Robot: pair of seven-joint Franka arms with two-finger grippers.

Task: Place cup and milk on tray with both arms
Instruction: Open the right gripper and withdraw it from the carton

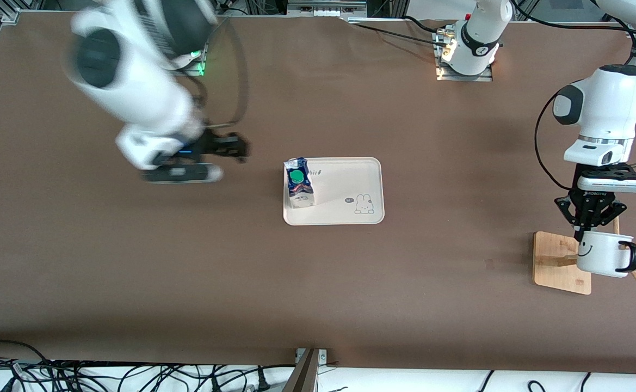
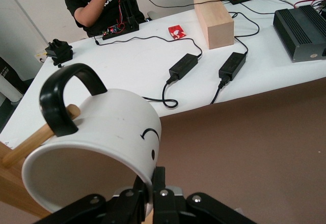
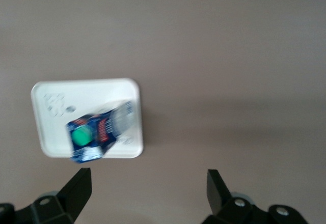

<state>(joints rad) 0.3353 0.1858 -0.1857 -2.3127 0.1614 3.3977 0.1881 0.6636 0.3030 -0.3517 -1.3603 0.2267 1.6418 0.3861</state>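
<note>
The milk (image 1: 298, 182) stands upright on the tray (image 1: 345, 182), at the edge toward the right arm's end, green cap up. My right gripper (image 1: 239, 148) is open and empty, over bare table beside the tray. In the right wrist view the milk (image 3: 97, 130) and tray (image 3: 86, 94) lie apart from the open right gripper (image 3: 147, 183). My left gripper (image 1: 590, 226) is shut on the rim of the cup (image 1: 603, 253), over the wooden stand. In the left wrist view the left gripper (image 2: 155, 180) pinches the wall of the cup (image 2: 102, 132), and a wooden peg (image 2: 35, 140) passes through the black handle.
A bamboo-coloured stand base (image 1: 557, 261) with slanted pegs sits at the left arm's end of the table. Cables (image 1: 105, 375) run along the table's near edge. Brown table lies open between the stand and the tray.
</note>
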